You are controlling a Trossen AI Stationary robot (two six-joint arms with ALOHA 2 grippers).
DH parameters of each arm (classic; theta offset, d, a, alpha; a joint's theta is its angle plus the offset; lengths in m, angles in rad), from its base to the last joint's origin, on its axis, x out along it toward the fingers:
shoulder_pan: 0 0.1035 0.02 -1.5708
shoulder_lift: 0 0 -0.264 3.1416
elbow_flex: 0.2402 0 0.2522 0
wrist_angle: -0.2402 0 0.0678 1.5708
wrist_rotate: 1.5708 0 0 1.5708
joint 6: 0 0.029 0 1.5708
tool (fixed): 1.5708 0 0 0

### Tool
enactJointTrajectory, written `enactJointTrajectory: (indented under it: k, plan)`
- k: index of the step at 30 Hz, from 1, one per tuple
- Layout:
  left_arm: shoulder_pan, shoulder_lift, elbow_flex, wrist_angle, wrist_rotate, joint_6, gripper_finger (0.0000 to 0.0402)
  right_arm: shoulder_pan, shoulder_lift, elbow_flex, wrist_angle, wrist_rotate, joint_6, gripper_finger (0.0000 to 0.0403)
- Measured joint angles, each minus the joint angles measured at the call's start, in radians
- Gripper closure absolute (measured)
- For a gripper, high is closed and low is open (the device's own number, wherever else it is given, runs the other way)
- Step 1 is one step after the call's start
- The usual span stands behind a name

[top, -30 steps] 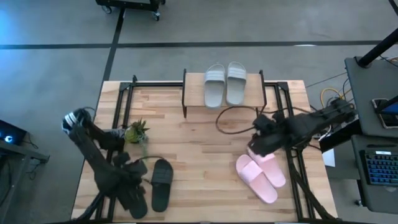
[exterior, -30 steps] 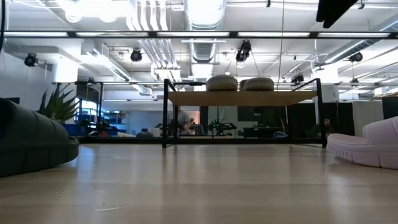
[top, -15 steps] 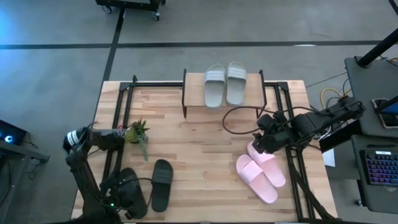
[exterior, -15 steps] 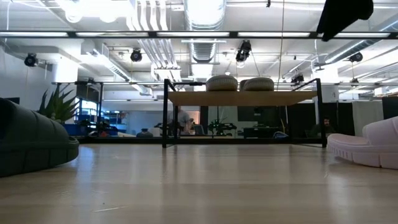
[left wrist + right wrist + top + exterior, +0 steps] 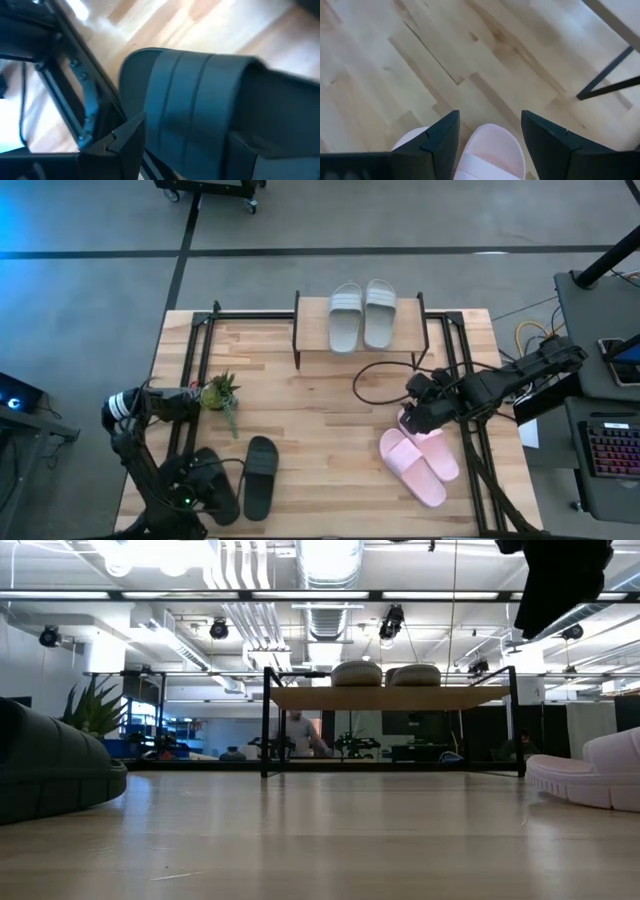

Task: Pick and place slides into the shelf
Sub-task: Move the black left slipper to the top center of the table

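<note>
Grey slides point(image 5: 362, 315), a pair, sit side by side on the shelf point(image 5: 312, 330) top board at the tabletop's point(image 5: 310, 420) far edge. Pink pair point(image 5: 420, 460) lies flat near the right side; right claw point(image 5: 418, 418) hovers just over their far ends, fingers point(image 5: 440, 142) spread wide w/ a pink toe showing between them, not gripping. Black pair point(image 5: 240, 485) at near-left corner; left claw point(image 5: 195, 495) is down on the outer black slide point(image 5: 200, 120), can't tell if open or closed. Small plant point(image 5: 220, 395) left of centre.
</note>
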Motion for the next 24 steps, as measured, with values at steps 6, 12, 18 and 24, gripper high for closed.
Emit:
enactJointTrajectory:
  k: [6,12,18,24]
  plan:
    - [0.007,-0.003,-0.053,-0.002,0.006,0.002,0.0245,-0.009,0.0,-0.012,0.002,-0.026,0.037,0.0199]
    - [0.009,-0.011,-0.057,-0.006,0.005,0.004,0.0371,-0.037,0.001,-0.013,0.002,-0.031,0.051,0.0199]
    - [0.034,-0.116,0.04,-0.111,-0.199,0.006,0.0397,-0.077,0.0,0.024,0.039,-0.026,0.005,0.0199]
    - [0.155,-0.302,0.07,-0.166,-0.679,0.186,0.04,-0.145,-0.001,0.056,0.12,-0.02,-0.088,0.0199]
